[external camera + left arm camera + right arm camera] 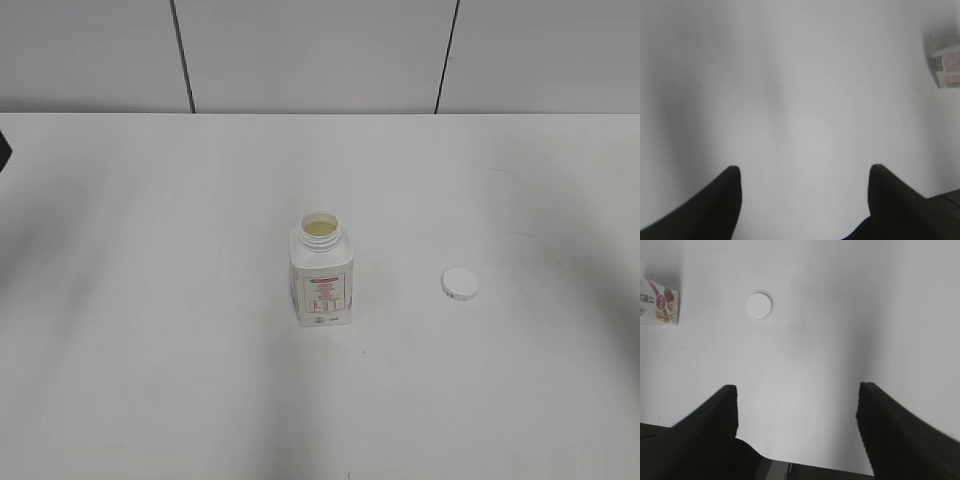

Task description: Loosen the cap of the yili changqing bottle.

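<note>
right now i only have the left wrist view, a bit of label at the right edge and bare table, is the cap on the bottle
Observer: No. The cap lies on the table, apart from the yili changqing bottle, on the right-arm side in the exterior view.
Operator: bottle upright or tipped
Observer: Upright, its neck open; pale yellowish contents show inside it.
Operator: right end effector holding anything
Observer: No. In its wrist view the right end effector is open over bare table, with the cap ahead of it.
Operator: and mine
Observer: The left end effector is open and empty too; the exterior view shows only a bit of it, at the left edge.
</note>
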`<state>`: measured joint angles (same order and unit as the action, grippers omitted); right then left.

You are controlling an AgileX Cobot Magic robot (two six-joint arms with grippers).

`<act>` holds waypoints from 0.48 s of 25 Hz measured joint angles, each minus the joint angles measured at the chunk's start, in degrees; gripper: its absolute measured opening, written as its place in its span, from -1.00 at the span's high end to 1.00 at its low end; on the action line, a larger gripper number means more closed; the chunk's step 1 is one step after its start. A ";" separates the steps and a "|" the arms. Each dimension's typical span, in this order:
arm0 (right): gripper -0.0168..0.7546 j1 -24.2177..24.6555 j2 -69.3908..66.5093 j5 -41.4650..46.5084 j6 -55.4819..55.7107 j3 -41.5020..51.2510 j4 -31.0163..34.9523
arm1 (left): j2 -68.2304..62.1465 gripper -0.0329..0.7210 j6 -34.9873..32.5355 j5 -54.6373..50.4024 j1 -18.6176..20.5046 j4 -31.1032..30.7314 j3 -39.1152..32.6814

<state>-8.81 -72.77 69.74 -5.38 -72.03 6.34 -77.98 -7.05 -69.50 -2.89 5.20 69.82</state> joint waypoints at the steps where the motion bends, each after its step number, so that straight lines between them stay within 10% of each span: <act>1: -0.55 0.00 2.27 0.00 0.00 1.07 0.07 | 2.01 -0.36 0.00 -0.05 0.00 0.00 -1.79; 12: -0.55 0.00 18.07 0.12 0.25 10.49 0.72 | 23.19 -0.36 0.00 0.40 0.00 0.11 -21.87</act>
<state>-8.81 -54.71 69.85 -5.13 -61.54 7.06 -54.78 -7.05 -69.09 -2.89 5.31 47.95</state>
